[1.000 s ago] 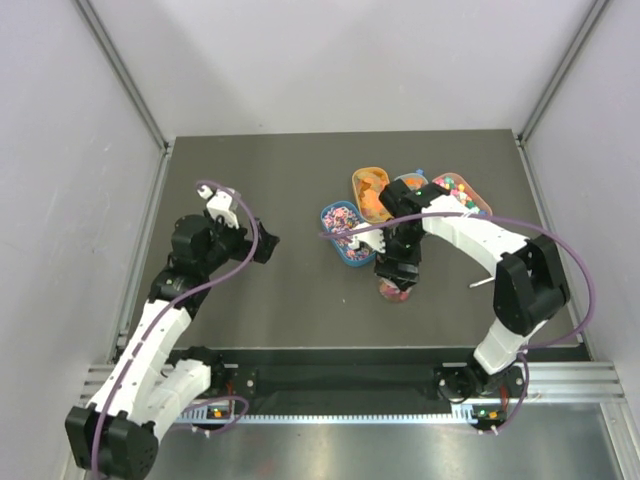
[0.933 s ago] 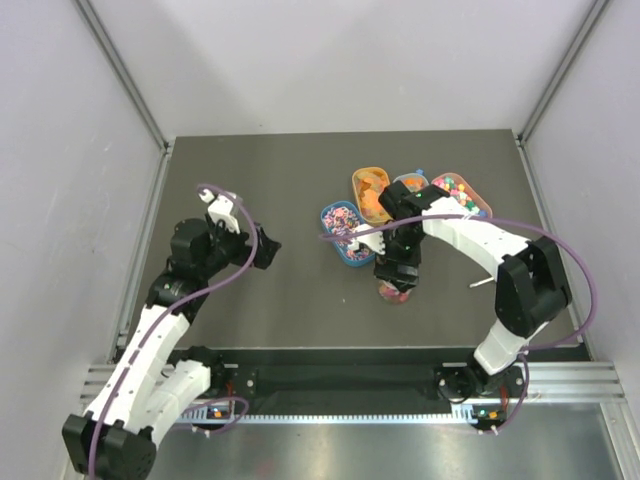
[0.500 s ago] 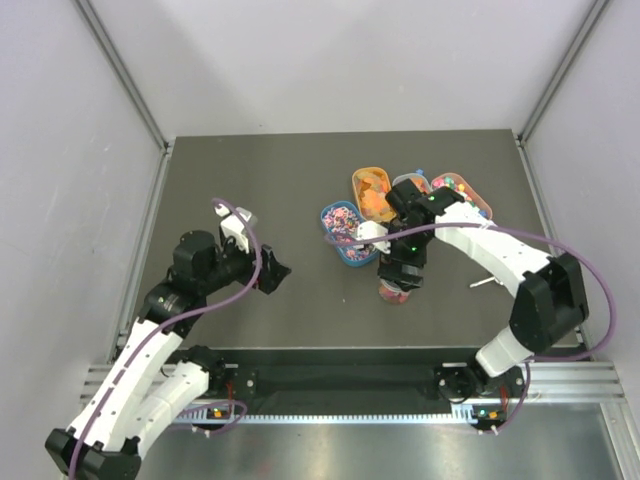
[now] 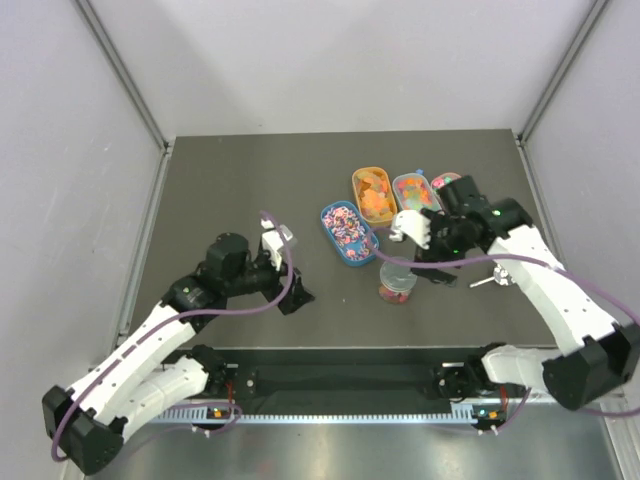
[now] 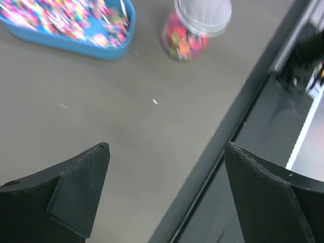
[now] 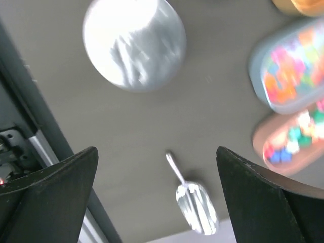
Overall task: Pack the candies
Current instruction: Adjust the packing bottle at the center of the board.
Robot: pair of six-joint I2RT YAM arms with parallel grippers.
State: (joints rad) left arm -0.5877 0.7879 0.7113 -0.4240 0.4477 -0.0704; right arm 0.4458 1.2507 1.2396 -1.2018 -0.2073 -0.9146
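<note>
Nearest us, the left end effector (image 5: 166, 152) hangs over the bare table (image 4: 250, 180), fingers spread wide, gripping nothing. Just past it sits the lidded jar (image 4: 396, 283) with some candies (image 5: 185, 40) inside, and the metal scoop (image 4: 487, 281) lies off to its right. The right end effector (image 6: 157, 152) hovers between those two, wide open and empty too. Farther back, more candies fill four oval trays (image 5: 86, 46).

Tiny multicoloured candies (image 4: 346, 226) in oval trays (image 4: 324, 214)
</note>
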